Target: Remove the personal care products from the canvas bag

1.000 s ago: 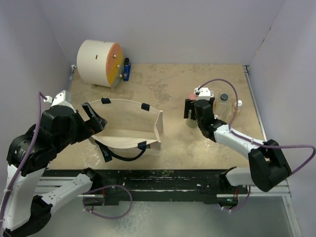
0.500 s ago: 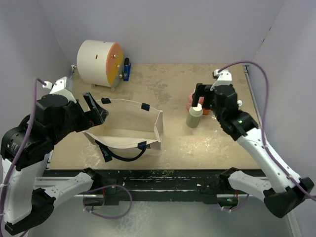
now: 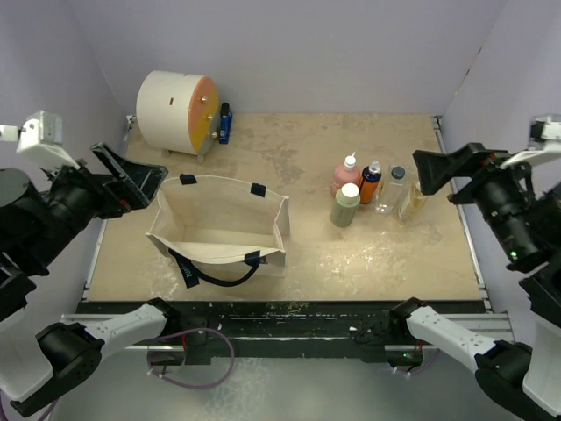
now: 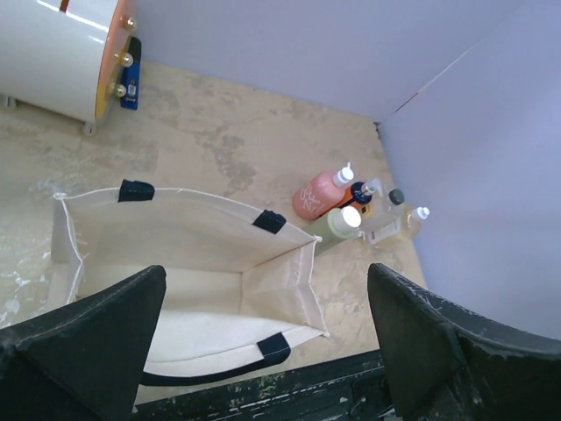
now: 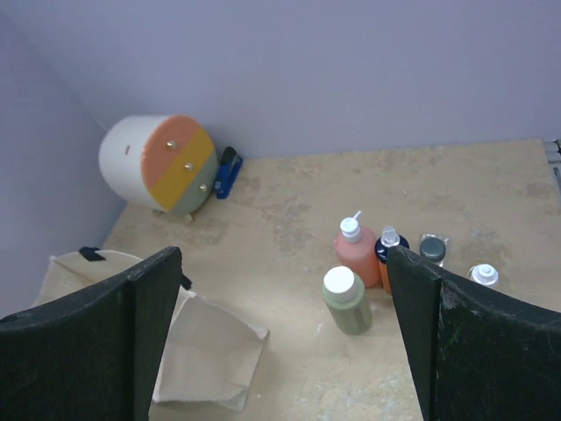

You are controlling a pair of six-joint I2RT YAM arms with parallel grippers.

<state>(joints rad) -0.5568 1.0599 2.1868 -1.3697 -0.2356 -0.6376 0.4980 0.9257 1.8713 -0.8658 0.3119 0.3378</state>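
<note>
Up high, left gripper (image 4: 267,272) and right gripper (image 5: 282,252) (both spread) hang near table (image 3: 289,149) edges.

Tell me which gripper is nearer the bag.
Left. The left gripper hangs open high above the bag, well clear of its rim; the right gripper is far off, beyond the bottles.

Table (image 3: 307,162) — canvas bag (image 3: 219,210), care products (image 3: 371,186), drum (image 3: 175,112)

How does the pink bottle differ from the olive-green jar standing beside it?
The pink bottle has a narrow, pointed white cap; the olive-green jar has a wide, flat pale lid. The jar stands nearer the front edge of the table, the bottle just behind it. Both stand upright, outside the canvas bag.
</note>
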